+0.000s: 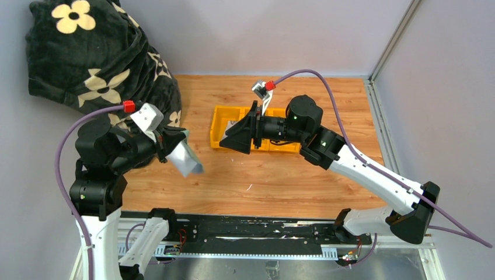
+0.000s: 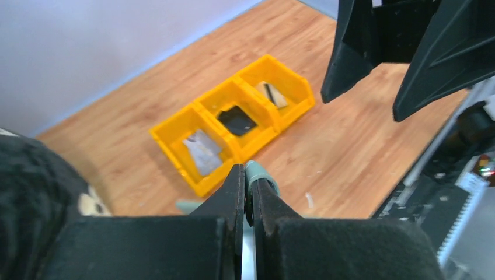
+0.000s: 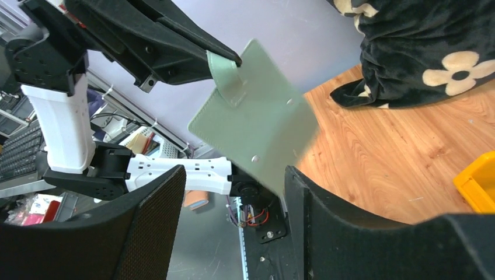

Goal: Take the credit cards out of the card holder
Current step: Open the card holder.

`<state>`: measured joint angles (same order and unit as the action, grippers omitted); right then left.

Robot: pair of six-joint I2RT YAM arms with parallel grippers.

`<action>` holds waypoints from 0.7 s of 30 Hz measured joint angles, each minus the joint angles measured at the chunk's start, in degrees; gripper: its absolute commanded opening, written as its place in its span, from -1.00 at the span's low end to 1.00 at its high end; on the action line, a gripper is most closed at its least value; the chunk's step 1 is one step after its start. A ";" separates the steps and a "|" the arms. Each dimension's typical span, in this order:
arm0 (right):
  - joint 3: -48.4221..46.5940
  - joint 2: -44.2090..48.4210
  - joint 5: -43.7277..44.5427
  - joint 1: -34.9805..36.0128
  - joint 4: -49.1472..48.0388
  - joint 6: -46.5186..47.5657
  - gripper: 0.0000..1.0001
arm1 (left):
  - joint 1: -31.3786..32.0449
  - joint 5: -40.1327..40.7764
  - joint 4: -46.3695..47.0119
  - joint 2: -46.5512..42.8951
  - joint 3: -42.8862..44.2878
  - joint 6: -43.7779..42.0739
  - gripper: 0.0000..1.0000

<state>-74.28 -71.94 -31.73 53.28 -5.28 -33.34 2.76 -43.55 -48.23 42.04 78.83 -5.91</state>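
Over the left side of the wooden table (image 1: 280, 181), the left tool (image 1: 177, 142) is pinched tight on the clasp strap of the sage-green card holder (image 1: 188, 159), which hangs in the air clear of the wood. The right tool (image 1: 238, 139) sits spread wide with nothing in it, by the yellow tray (image 1: 220, 125) in the middle, where three credit cards (image 2: 236, 121) lie one per compartment. Pale grey walls (image 1: 262, 35) box it in, and a black flowery blanket (image 1: 99, 58) is heaped in the far left corner.
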 measured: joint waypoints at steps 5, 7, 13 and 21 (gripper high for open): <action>-0.02 0.04 0.04 -0.48 1.20 1.53 0.54 | 0.02 4.04 -3.37 0.11 2.10 -8.26 -1.00; -0.07 0.04 -0.09 -0.50 2.16 2.43 0.55 | 0.02 5.14 -4.70 0.13 2.29 -10.47 -1.00; 0.09 0.13 1.55 1.99 3.26 8.57 0.57 | 0.02 6.40 -6.99 0.13 2.29 -11.78 -1.00; 0.92 0.42 15.87 15.17 5.68 21.68 0.60 | 0.02 6.64 -7.76 0.33 2.73 -3.78 -1.00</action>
<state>-73.36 -71.53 -15.86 68.45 0.40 -11.66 2.79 -36.91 -55.99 42.37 81.56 -9.69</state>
